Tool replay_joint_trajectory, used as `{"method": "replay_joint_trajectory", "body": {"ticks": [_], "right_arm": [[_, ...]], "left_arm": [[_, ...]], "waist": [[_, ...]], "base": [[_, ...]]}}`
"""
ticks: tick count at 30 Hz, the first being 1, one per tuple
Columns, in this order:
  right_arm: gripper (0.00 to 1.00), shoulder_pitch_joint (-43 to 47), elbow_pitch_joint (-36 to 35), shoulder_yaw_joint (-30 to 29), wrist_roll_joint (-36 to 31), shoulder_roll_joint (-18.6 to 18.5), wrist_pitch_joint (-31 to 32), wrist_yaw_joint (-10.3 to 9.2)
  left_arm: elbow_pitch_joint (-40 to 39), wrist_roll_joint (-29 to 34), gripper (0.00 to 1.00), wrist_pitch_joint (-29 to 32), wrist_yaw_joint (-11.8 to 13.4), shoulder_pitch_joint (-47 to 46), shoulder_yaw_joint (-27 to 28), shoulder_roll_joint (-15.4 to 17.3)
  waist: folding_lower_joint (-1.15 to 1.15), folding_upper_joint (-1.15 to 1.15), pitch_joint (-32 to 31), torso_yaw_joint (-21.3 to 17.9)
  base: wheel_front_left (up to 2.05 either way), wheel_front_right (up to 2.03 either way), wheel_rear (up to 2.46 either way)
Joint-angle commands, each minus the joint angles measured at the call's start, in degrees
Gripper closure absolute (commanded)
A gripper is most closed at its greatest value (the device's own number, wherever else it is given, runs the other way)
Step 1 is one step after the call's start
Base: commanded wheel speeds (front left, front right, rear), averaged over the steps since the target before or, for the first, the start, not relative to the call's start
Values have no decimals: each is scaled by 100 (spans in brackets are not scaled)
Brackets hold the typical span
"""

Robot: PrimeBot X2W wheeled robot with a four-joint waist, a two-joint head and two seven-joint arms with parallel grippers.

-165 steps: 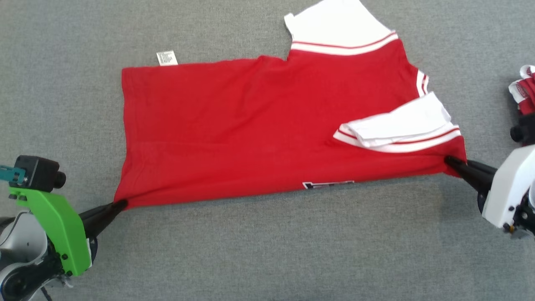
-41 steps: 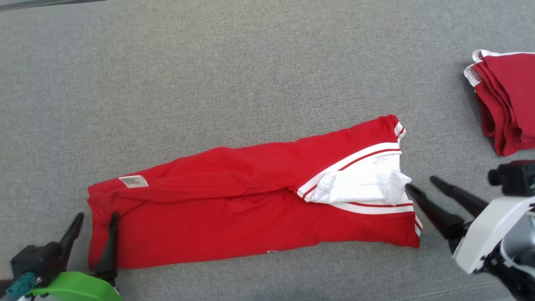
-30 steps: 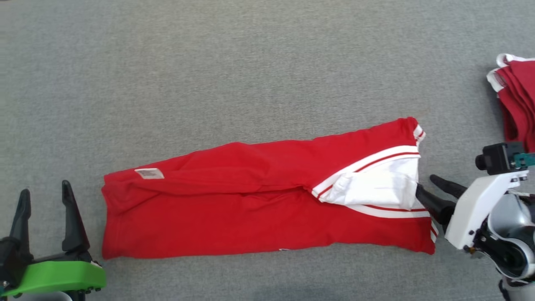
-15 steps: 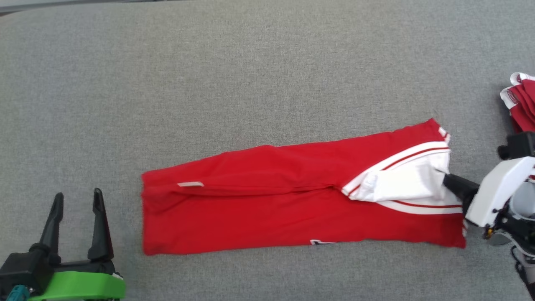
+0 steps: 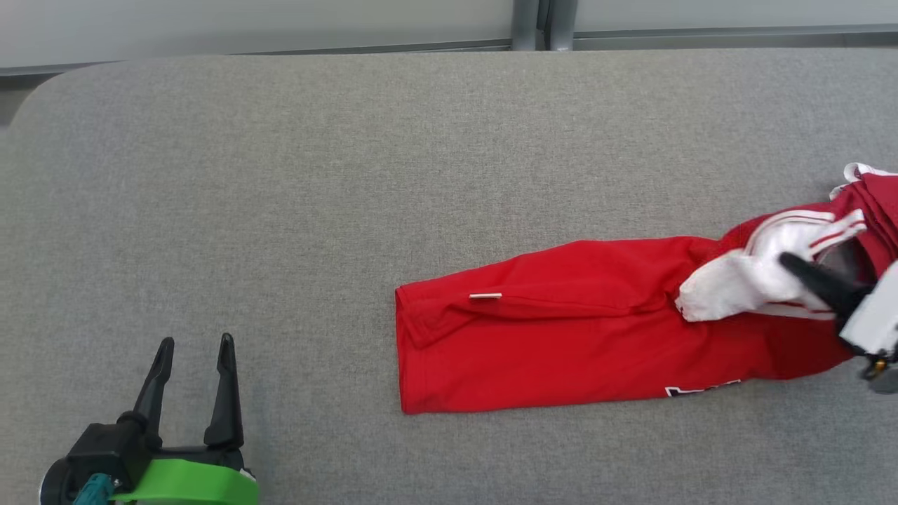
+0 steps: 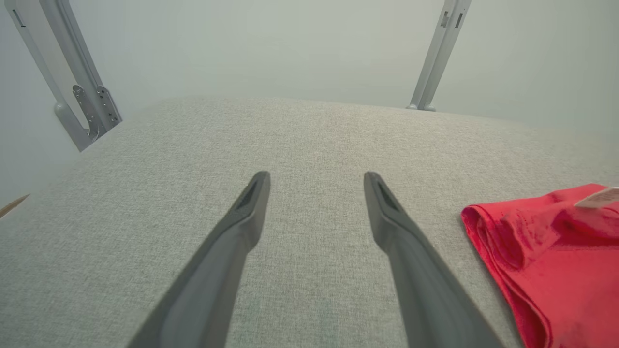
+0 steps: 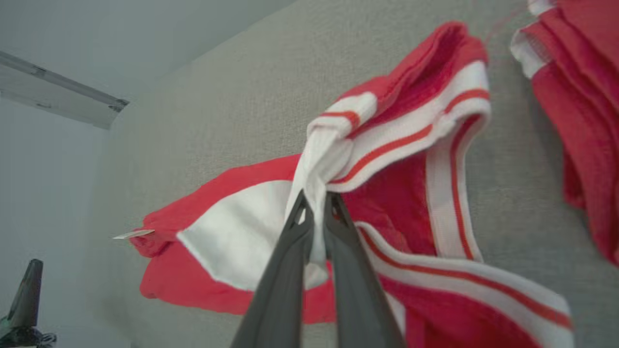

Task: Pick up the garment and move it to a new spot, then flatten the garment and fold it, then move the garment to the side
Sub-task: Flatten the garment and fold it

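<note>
Only the white sleeve (image 5: 736, 284) of the garment (image 5: 561, 344) is clamped by the right gripper (image 7: 315, 200), the left gripper (image 5: 195, 340) spread empty, so folds may be dragged undone.

Grey padded table (image 5: 280, 175) with folded red garment (image 5: 547, 344) and red pile (image 7: 575, 111)

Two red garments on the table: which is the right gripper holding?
The long folded garment, pinched at its white sleeve by the right gripper. The other red garment sits further right, ungripped.
</note>
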Motion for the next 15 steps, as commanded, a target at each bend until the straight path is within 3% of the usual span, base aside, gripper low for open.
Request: {"method": "replay_joint_trajectory", "body": {"ticks": [1,8,12,15], "right_arm": [[100,-61,-67,49,17,64,47,3],[100,-167,-699,1330,21,1263,308,4],[100,-130,-363,2097,-397,1601,12,3],[100,-210,286,2764,-903,1694,-577,3]], "left_arm": [[7,20,0,-25,-35,-102,7,-41],[198,278,0,-25,-306,-404,-119,-285],[362,365,0,-21,-443,-607,-173,-426],[555,446,0,-20,-569,-687,-212,-534]], "waist": [[0,42,-39,45],[0,42,1,125],[0,42,-16,207],[0,42,-68,276]], "base": [[0,0,0],[0,0,0],[0,0,0],[0,0,0]]}}
